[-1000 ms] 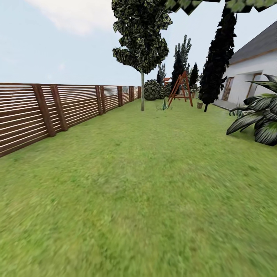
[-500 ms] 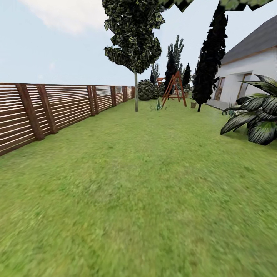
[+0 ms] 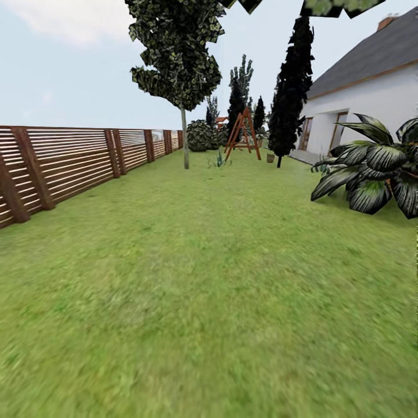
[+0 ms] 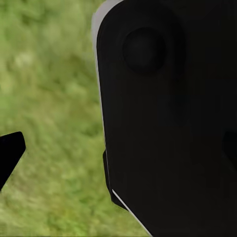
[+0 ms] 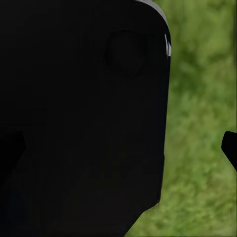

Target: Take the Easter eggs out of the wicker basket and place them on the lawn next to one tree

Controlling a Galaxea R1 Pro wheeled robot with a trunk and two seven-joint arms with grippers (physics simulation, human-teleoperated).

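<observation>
The lawn (image 3: 209, 290) spreads wide and flat ahead of me in the head view. The Easter eggs and the wicker basket are out of view. In the left wrist view my left gripper (image 4: 118, 153) hangs over grass with a black fingertip (image 4: 10, 150) far out at the picture's edge, the jaws spread wide with nothing between them. My right gripper (image 5: 118, 153) is likewise open over grass, one fingertip (image 5: 230, 147) at the edge. A black part of my own body lies behind both grippers.
A brown slat fence (image 3: 69, 162) bounds the garden on the left. Far ahead stand a thin-trunked tree (image 3: 185, 145), a dark cypress (image 3: 290, 98), an orange swing frame (image 3: 242, 134) and a small brown pot (image 3: 270, 157). On the right are a white house (image 3: 360, 110) and a broad-leaved plant (image 3: 371, 168).
The whole head view has shifted left, so the camera has turned to the right. More of the house and the broad-leaved plant shows now.
</observation>
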